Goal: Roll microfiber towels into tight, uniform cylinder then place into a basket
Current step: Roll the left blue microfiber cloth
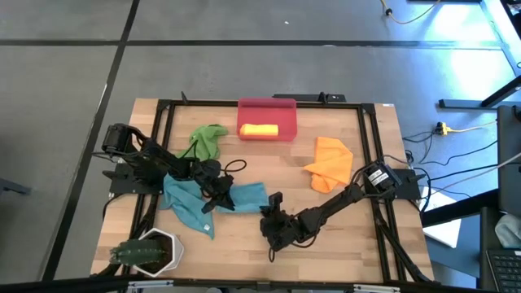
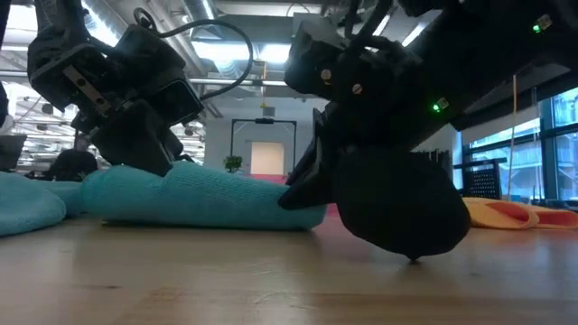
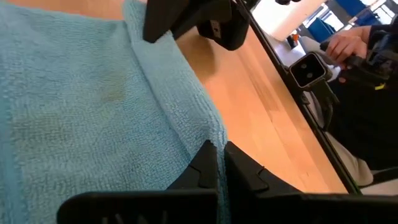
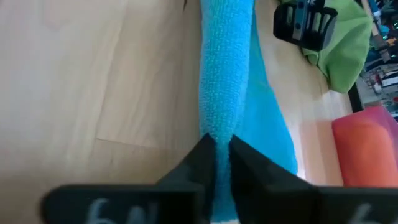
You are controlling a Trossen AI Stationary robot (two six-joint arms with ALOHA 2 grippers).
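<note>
Teal towel on the table's left-centre, partly rolled into a thick ridge. Low view shows the roll's rounded bulk lying flat on the wood. Left gripper clamps the cloth's edge; right gripper pinches the roll's right end. Red basket sits far-centre, holding a yellow towel.

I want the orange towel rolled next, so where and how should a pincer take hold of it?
Take the orange towel at its pointed lower corner, coming from the right arm's side. It lies crumpled but alone on bare table, and that corner sticks out toward the right pincer. A guess only.
</note>
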